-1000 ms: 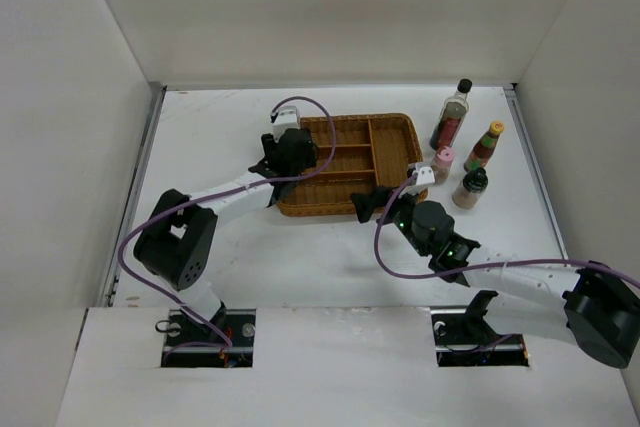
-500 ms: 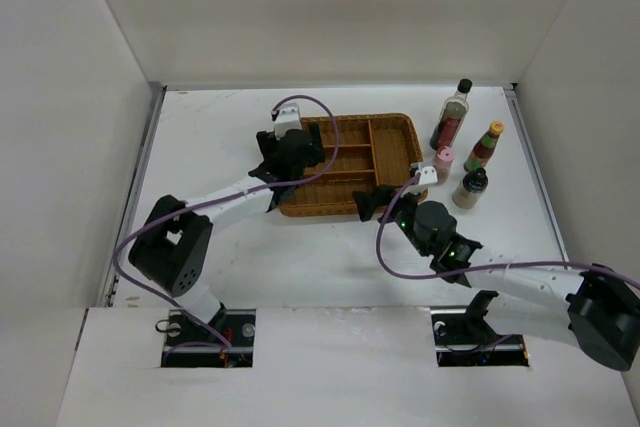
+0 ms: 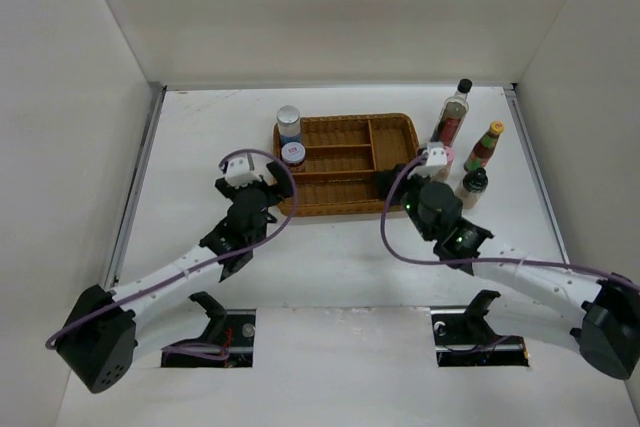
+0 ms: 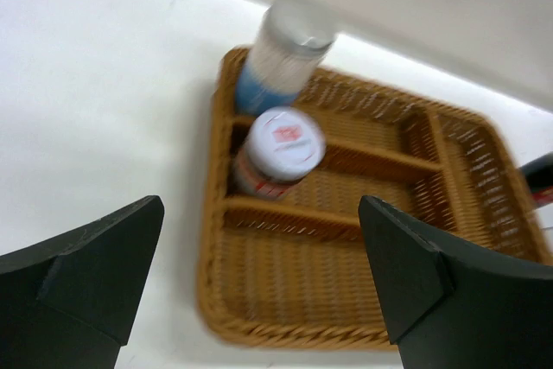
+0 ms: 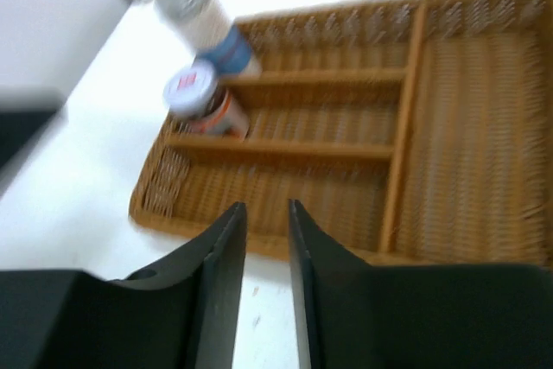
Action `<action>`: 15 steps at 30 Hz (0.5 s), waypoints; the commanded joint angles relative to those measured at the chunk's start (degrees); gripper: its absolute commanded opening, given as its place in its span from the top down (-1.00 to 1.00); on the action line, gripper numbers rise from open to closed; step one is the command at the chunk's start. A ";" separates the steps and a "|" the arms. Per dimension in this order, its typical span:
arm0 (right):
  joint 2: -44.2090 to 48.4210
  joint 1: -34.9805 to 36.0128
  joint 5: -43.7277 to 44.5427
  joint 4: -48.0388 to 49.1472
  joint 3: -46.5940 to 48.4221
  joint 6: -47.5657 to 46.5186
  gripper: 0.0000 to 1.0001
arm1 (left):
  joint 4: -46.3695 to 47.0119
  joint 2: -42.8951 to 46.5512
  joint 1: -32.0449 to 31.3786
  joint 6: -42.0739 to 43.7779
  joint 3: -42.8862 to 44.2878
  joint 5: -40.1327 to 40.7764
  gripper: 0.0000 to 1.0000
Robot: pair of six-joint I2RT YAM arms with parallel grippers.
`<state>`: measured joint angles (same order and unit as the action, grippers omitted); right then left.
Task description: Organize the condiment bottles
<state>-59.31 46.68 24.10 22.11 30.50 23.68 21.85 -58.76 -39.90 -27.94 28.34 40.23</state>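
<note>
Condiment bottles (image 3: 484, 150) stand on white-walled white table (image 3: 200, 137).

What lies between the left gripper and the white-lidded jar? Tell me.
Between the left gripper and the white-lidded jar: only the wicker tray, its near rim and empty near compartment, shown in the left wrist view.

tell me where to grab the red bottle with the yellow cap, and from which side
Probably the red bottle is best taken from above, on its narrow upper body just under the yellow cap. It stands upright and slim. The dark-capped shaker just in front and the tall clear bottle behind leave little room there, so close across its left and right sides.
</note>
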 commanded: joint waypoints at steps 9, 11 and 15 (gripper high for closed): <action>0.86 -19.64 22.20 -23.50 16.70 -4.25 -0.84 | 7.76 11.21 9.53 -12.04 -19.19 -6.47 -1.00; 2.00 -22.27 27.03 -27.10 16.26 -4.87 -1.00 | 8.30 12.09 9.62 -13.10 -20.07 -7.44 -1.00; 2.80 -30.17 27.86 -34.57 15.91 -2.95 -1.00 | 8.74 11.92 7.78 -14.15 -20.52 -7.53 -1.00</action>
<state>-58.17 20.86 46.46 -4.69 45.65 20.36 25.63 -47.46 -31.11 -39.68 8.25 34.50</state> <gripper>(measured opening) 0.998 0.997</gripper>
